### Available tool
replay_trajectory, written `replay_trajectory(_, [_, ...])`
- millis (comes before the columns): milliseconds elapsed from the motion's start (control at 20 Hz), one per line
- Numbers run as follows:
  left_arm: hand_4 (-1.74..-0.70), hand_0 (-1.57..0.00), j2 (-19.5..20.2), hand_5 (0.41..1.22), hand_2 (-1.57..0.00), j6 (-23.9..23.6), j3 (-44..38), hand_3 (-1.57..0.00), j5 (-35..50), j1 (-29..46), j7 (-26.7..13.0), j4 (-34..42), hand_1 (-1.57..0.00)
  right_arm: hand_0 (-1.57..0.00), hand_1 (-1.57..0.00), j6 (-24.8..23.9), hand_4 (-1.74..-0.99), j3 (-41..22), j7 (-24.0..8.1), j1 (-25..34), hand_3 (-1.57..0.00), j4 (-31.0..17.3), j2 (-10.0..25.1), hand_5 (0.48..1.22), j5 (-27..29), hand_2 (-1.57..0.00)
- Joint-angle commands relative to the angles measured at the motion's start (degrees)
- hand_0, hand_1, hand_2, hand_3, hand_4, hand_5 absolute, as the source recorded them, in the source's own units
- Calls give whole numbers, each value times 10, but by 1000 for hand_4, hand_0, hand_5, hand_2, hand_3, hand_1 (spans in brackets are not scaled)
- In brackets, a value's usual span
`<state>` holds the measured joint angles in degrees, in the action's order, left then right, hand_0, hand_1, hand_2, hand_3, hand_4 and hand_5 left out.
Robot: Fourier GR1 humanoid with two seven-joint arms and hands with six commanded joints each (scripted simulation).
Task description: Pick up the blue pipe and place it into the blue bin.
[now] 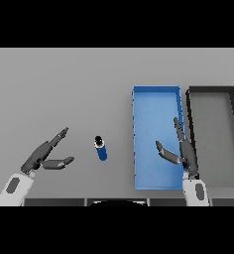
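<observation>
The blue pipe (101, 148) stands on end on the grey table, slightly tilted, its dark ring-shaped end facing up. The blue bin (157, 99) sits to its right, with nothing in it. My left hand (39, 156) is open to the left of the pipe, fingers pointing up and right, thumb toward the pipe; a strip of table shows between them, so it does not touch the pipe. My right hand (186, 151) is open over the blue bin, fingers straight and thumb spread to the left.
A black bin (213, 92) with a grey floor stands right of the blue bin, side by side with it. The grey table (64, 89) stretches wide behind and left of the pipe.
</observation>
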<state>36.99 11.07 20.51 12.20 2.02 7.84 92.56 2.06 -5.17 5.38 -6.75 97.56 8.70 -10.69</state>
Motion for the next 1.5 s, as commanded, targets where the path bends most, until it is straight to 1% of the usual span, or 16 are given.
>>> replay_trajectory(0, [-1113,1,-2,497,1,5,14,1,-4,3,-8,17,1,1,1,-2,-1164,1,2,-1,1,4,2,617,-3,1])
replay_trajectory(150, [-1137,1,-23,464,1,3,48,1,-33,-8,-39,24,1,1,1,4,-1189,-4,0,-11,1,18,-2,619,3,1])
replay_trajectory(200, [-1138,1,-28,455,1,6,55,1,-36,-8,-38,23,1,1,1,4,-1195,0,-5,-10,1,16,-1,617,7,1])
replay_trajectory(300, [-1144,1,-44,452,1,8,68,1,-44,-14,-37,17,1,1,1,2,-1205,-2,1,-11,1,16,-6,618,6,1])
replay_trajectory(550, [-1155,1,-125,460,1,-15,97,1,-78,-53,-36,-40,1,1,1,0,-1211,-5,-12,-11,1,13,-11,622,2,1])
replay_trajectory(700, [-1145,1,-155,460,1,-20,98,1,-81,-81,-30,-68,1,1,1,0,-1205,-2,-3,-19,1,18,-7,625,2,1])
replay_trajectory(750, [-1134,1,-166,459,1,-21,101,1,-84,-87,-31,-79,1,1,1,-1,-1210,-1,-6,-13,1,17,-6,631,3,1])
replay_trajectory(850, [-1098,1,-177,448,1,-29,107,1,-103,-100,-30,-102,1,1,1,4,-1215,3,2,-17,1,26,-2,637,11,1])
replay_trajectory(950, [-1062,1,-187,425,1,-41,114,1,-123,-108,-38,-116,1,1,1,5,-1222,4,2,-17,1,16,0,642,10,1])
replay_trajectory(1000, [-1051,1,-189,418,1,-41,118,1,-128,-106,-31,-123,1,1,1,3,-1221,4,9,-21,1,27,0,645,10,1])
replay_trajectory(1100, [-1078,1,-214,428,1,-35,122,1,-118,-116,-27,-135,1,1,1,-2,-1207,3,-4,-16,1,19,-2,646,2,1])
replay_trajectory(1200, [-1107,1,-224,463,1,-37,122,1,-117,-114,-14,-143,1,1,1,1,-1207,6,1,-17,1,19,2,650,7,1])
replay_trajectory(1300, [-1186,1,-241,550,-151,-32,112,-121,-92,-116,-4,-147,-41,1,1,1,-1213,7,10,-16,1,14,3,655,6,1])
replay_trajectory(1350, [-1243,-10,-249,613,-308,-31,106,-276,-83,-115,4,-158,-156,1,1,2,-1217,4,12,-17,1,18,-2,655,7,1])
replay_trajectory(1400, [-1281,-125,-256,735,-485,-29,101,-535,-72,-114,5,-163,-319,1,1,4,-1220,7,10,-16,1,16,4,656,9,1])
replay_trajectory(1450, [-1369,-359,-263,832,-689,-27,101,-742,-66,-112,12,-162,-547,1,1,6,-1220,7,12,-18,1,16,4,656,11,1])
